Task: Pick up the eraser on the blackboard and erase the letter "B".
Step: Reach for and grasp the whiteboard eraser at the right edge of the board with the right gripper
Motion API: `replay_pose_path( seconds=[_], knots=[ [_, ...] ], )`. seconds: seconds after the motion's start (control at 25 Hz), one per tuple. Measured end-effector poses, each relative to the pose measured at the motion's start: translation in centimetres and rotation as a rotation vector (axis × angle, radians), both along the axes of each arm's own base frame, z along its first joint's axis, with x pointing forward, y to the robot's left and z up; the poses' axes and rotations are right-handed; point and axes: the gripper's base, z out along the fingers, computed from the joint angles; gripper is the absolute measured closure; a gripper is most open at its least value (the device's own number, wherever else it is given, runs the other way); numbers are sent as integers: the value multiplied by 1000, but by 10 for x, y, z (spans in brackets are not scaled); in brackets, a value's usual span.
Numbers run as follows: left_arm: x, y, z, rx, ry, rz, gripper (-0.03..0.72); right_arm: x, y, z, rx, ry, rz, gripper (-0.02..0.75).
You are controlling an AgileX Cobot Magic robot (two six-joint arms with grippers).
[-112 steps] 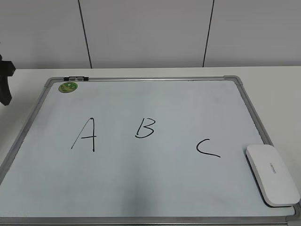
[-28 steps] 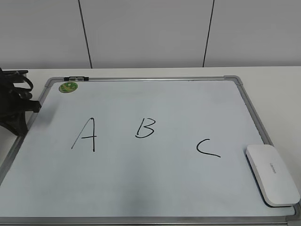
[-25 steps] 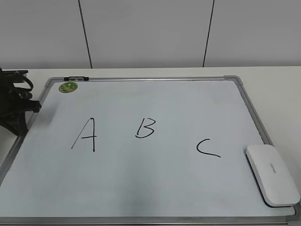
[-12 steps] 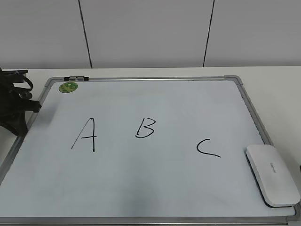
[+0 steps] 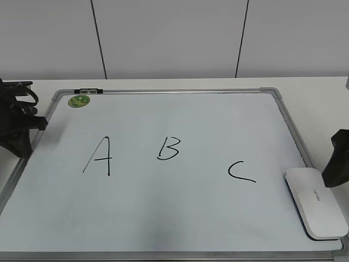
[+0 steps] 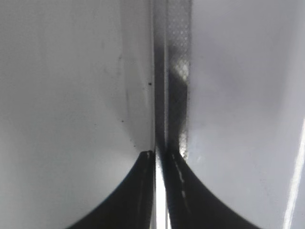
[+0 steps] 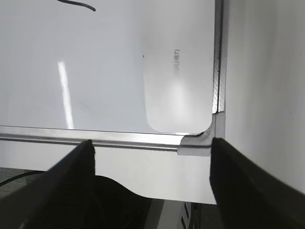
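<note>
The blackboard [image 5: 180, 218] is a white board in a grey frame, lying flat, with black letters A, B and C on it. The letter "B" [image 5: 168, 148] is in the middle. The eraser [image 5: 316, 203], a flat white block, lies at the board's front right corner; it also shows in the right wrist view [image 7: 178, 81]. My right gripper [image 5: 337, 164] is open and empty just right of the eraser, and in its wrist view its jaws [image 7: 152, 143] are wide apart above the board's corner. My left gripper [image 5: 24, 136] is at the board's left frame, with its jaws [image 6: 158, 153] shut.
A small green round magnet [image 5: 79, 100] and a black-and-white marker [image 5: 88, 90] sit at the board's far left corner. The letter A [image 5: 99, 156] is left of B and the letter C [image 5: 240, 171] is right of it. The white table [image 5: 322, 98] surrounds the board.
My right gripper has come into the exterior view from the right edge, beside the eraser. My left gripper moved to the board's left frame earlier and has stayed still for the last second.
</note>
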Motion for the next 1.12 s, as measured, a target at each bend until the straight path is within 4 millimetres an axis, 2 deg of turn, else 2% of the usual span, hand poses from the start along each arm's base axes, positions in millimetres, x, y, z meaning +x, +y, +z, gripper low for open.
replay_pose_path(
  seconds=[0.16,0.32,0.48,0.84,0.92,1.04,1.12],
  knots=[
    [0,0,0,0,-2,0,617,12,4,-12,-19,45,19,183],
    [0,0,0,0,-2,0,610,22,19,-26,-130,94,67,183],
    [0,0,0,0,-2,0,603,34,27,-35,-170,104,39,183],
    [0,0,0,2,-2,-1,591,53,29,-62,-199,157,-2,181],
    [0,0,0,2,-2,-3,589,55,29,-67,-200,164,-3,167],
    [0,0,0,3,-2,-3,587,56,30,-69,-198,158,-6,90],
    [0,0,0,3,-2,-3,586,57,30,-69,-196,149,-7,69]
  ],
)
